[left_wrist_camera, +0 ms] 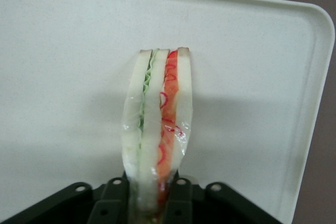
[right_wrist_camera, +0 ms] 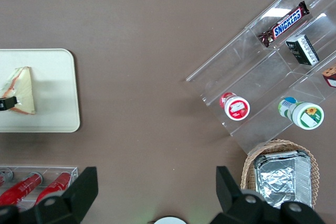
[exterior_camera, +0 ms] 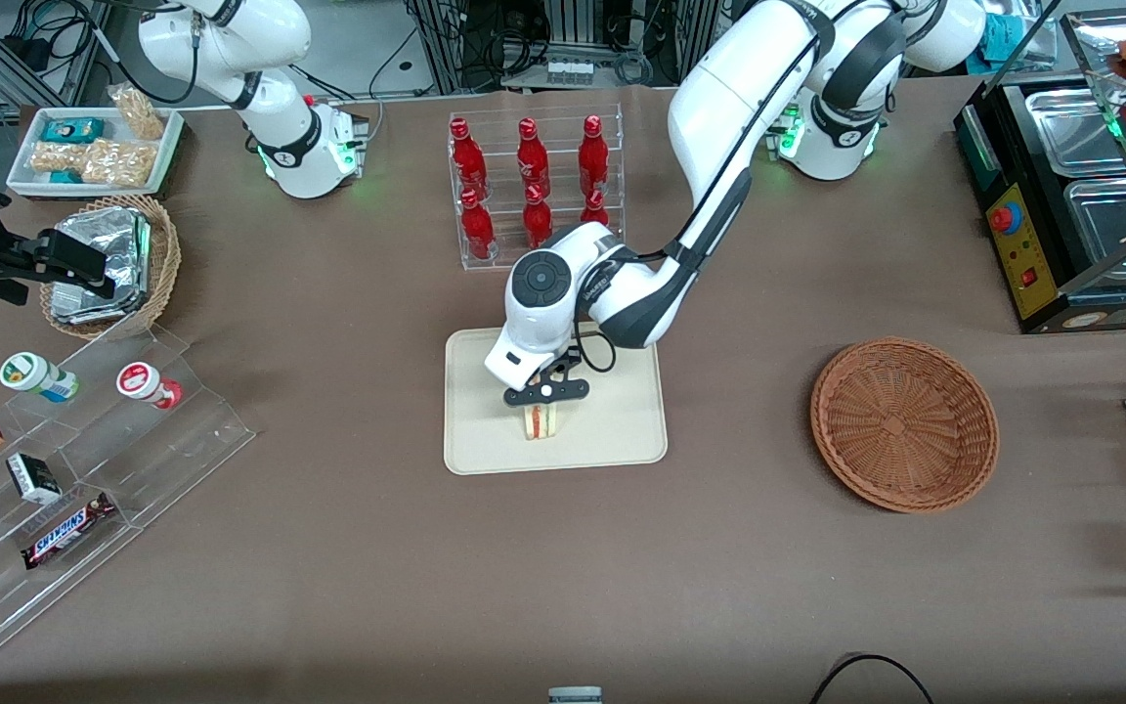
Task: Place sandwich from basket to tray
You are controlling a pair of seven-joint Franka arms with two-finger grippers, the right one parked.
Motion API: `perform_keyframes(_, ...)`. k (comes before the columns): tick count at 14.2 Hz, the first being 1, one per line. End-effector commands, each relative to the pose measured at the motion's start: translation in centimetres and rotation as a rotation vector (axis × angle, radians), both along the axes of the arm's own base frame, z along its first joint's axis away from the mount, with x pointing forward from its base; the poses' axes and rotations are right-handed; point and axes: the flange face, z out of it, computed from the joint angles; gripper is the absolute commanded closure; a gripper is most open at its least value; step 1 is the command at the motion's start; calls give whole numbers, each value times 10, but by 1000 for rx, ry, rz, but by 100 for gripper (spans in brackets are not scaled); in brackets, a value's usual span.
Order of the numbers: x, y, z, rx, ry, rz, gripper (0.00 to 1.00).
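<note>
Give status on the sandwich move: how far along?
Done: the basket holds nothing, and the sandwich is over the tray. In hand: the claw is shut on the sandwich's upper edge, cut side facing the front camera. Left: release and retreat; whether it already rests on the tray is unclear.

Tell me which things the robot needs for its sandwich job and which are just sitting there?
Needed:
- sandwich, gripped in the claw over the tray
- cream tray
- reddish-brown wicker basket, now without the sandwich

Just sitting there:
- red bottles in a clear rack
- foil packets in the deeper basket
- Snickers bar
- yogurt cups
</note>
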Motion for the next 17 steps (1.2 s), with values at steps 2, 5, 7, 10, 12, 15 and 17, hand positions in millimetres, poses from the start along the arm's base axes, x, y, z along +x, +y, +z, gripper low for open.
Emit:
perform_keyframes(2,5,5,50,9,-41,15,0)
perform_keyframes(5,-2,27,92,131,-86,-65,0)
perform_keyframes(7,11,63,115,175,-72,28,0)
perform_keyframes(10,28,137,122,238,-12,42,0)
perform_keyframes(12,34,188,128,250,10,-22,0)
perform_keyframes(15,47,254,149,224,56,-89,0)
perform_keyframes(17,50,300,169,209,108,-139,0)
